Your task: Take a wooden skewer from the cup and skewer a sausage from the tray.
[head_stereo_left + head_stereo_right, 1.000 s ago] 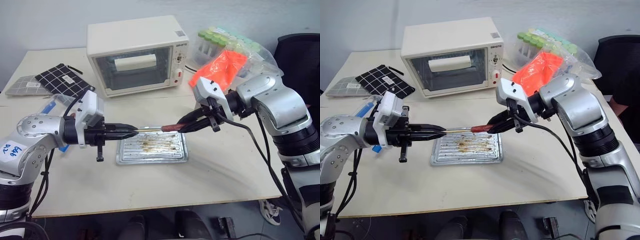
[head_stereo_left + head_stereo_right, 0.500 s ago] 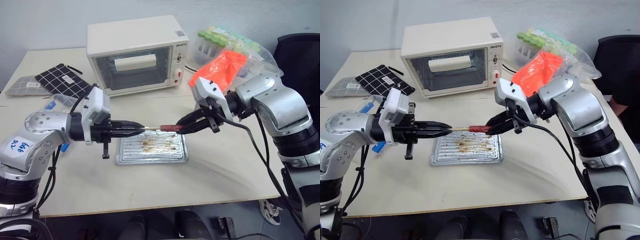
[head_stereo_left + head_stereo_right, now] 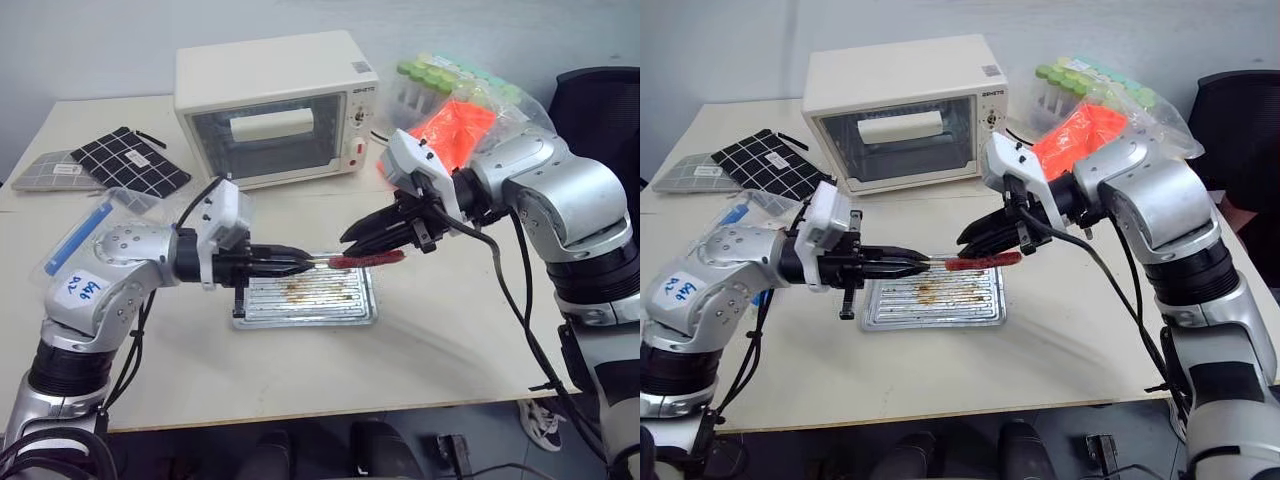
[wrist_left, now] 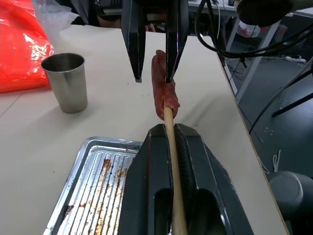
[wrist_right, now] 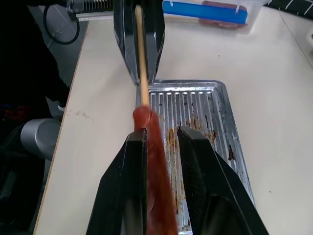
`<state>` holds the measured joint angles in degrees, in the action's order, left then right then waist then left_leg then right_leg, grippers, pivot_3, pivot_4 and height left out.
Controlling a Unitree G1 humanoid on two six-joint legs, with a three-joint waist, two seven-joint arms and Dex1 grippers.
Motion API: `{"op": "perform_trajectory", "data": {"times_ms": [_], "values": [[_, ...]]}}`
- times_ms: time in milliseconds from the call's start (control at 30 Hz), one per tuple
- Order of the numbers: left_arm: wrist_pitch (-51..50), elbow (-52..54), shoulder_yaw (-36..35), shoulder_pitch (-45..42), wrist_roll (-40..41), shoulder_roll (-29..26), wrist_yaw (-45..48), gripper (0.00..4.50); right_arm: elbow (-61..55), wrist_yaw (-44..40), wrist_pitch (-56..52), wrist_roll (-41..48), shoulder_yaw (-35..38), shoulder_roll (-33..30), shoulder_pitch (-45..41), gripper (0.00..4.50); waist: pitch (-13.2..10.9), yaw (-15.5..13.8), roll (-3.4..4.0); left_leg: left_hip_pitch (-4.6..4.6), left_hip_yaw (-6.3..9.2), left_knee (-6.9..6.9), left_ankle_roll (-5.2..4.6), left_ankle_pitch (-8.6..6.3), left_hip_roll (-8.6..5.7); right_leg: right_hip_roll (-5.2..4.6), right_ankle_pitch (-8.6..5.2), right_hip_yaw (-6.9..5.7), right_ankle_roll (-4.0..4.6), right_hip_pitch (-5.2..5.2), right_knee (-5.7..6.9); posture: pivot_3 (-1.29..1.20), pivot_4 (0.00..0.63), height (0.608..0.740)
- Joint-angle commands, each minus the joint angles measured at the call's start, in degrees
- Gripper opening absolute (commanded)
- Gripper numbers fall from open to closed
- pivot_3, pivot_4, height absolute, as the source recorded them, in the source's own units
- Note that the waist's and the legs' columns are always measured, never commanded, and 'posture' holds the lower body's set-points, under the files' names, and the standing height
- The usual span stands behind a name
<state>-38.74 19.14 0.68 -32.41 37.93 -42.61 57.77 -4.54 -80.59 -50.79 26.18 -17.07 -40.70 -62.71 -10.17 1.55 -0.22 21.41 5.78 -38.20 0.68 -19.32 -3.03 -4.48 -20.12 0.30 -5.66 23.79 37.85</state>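
Fingers of the left gripper (image 3: 298, 262) pinch the skewer (image 3: 316, 261), level, pointing right into the sausage (image 3: 366, 260); right gripper (image 3: 352, 238) loosely straddles it above the tray (image 3: 305, 300).

A cream toaster oven (image 3: 272, 108) with a glass door was placed at the back of the pale table (image 3: 440, 340). A black grid-patterned cloth (image 3: 130, 160) and a grey one (image 3: 52, 170) were laid at its left. Green-capped tubes (image 3: 425, 85) and an orange bag (image 3: 450, 130) were seen at its right, with a black chair (image 3: 600, 110) beyond.
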Motion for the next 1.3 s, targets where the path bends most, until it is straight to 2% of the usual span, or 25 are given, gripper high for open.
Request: {"op": "perform_trajectory", "data": {"times_ms": [33,167,300,367,500,600,733,933,1133,1300], "values": [[1.52,-0.38,-0.83,-1.4,-0.55,0.0,0.45,0.0,-1.94,0.36,-0.31,1.41,2.15,-0.36,-1.29,0.97,0.0,0.0,0.0,0.0,0.0,0.0,0.0,0.0,0.0,0.0,0.0,0.0,0.0,0.0,0.0,0.0,0.15,0.74],[2.23,-1.17,-1.94,-0.88,-1.14,-0.86,0.45,0.0,-1.34,0.7,0.04,1.04,2.16,-0.85,-1.32,0.97,0.0,0.04,0.0,0.0,0.0,0.01,0.0,0.0,0.0,0.0,0.0,0.0,0.0,0.0,0.0,0.0,0.15,0.74],[2.67,-0.64,-4.07,1.46,-1.59,-2.0,-0.53,0.0,-0.23,1.81,-0.88,1.01,2.7,-0.88,-1.73,1.63,0.0,0.07,0.0,0.0,0.0,0.01,0.0,0.0,0.0,0.01,0.0,0.01,0.0,0.01,0.01,0.0,0.15,0.74],[2.63,0.6,-5.78,3.68,-1.51,-2.65,-1.42,0.0,-0.16,2.38,-0.92,1.24,3.22,-0.9,-1.77,2.16,0.0,0.08,0.0,0.0,0.0,0.02,0.0,0.0,0.0,0.01,0.0,0.01,0.0,0.01,0.01,0.0,0.15,0.74],[0.93,6.73,-14.05,12.59,0.22,-3.74,-6.2,0.0,-0.7,4.69,-0.57,1.16,5.04,-1.26,-1.47,3.14,0.0,0.12,0.0,0.0,0.0,0.04,0.0,0.0,0.0,0.0,0.0,0.03,0.0,0.04,0.0,0.0,0.15,0.74],[-1.26,10.72,-23.4,19.27,0.9,-2.74,-13.06,0.0,-1.15,5.52,-1.3,2.31,7.45,-2.06,-1.03,3.14,0.0,-0.03,0.0,0.02,0.01,0.06,0.0,0.0,0.01,0.0,0.0,0.03,0.0,0.06,-0.05,0.0,0.15,0.74],[-1.77,10.96,-35.43,25.29,-1.22,-0.43,-22.13,0.0,-1.95,7.19,-2.4,4.15,10.55,-2.73,-0.43,3.14,0.0,-0.16,0.0,0.01,0.01,0.03,0.0,0.0,0.0,-0.02,0.0,0.04,0.0,0.05,-0.1,0.0,0.15,0.74],[1.07,5.48,-46.71,33.47,-4.36,-0.69,-24.44,0.0,-3.34,9.89,-3.65,6.69,13.71,-2.71,0.25,3.14,0.0,-0.17,0.0,0.01,0.01,0.07,-0.01,-0.01,0.0,-0.02,0.0,0.03,0.0,0.05,-0.13,0.0,0.15,0.74],[5.89,-6.89,-47.36,34.06,-8.28,-4.34,-22.83,0.0,-4.87,11.52,-5.26,9.0,14.14,-2.31,0.05,3.14,0.01,-0.23,-0.01,0.01,0.01,0.08,-0.01,-0.01,0.0,-0.03,0.0,0.04,0.0,0.04,-0.18,0.0,0.15,0.74],[8.89,-15.31,-42.79,30.9,-10.63,-6.88,-21.2,0.0,-5.45,12.76,-5.74,10.06,14.15,-1.99,0.04,3.14,0.01,-0.35,-0.01,0.01,0.01,0.09,-0.01,-0.02,-0.02,-0.05,0.0,0.03,0.0,0.04,-0.18,0.0,0.15,0.74]]}}
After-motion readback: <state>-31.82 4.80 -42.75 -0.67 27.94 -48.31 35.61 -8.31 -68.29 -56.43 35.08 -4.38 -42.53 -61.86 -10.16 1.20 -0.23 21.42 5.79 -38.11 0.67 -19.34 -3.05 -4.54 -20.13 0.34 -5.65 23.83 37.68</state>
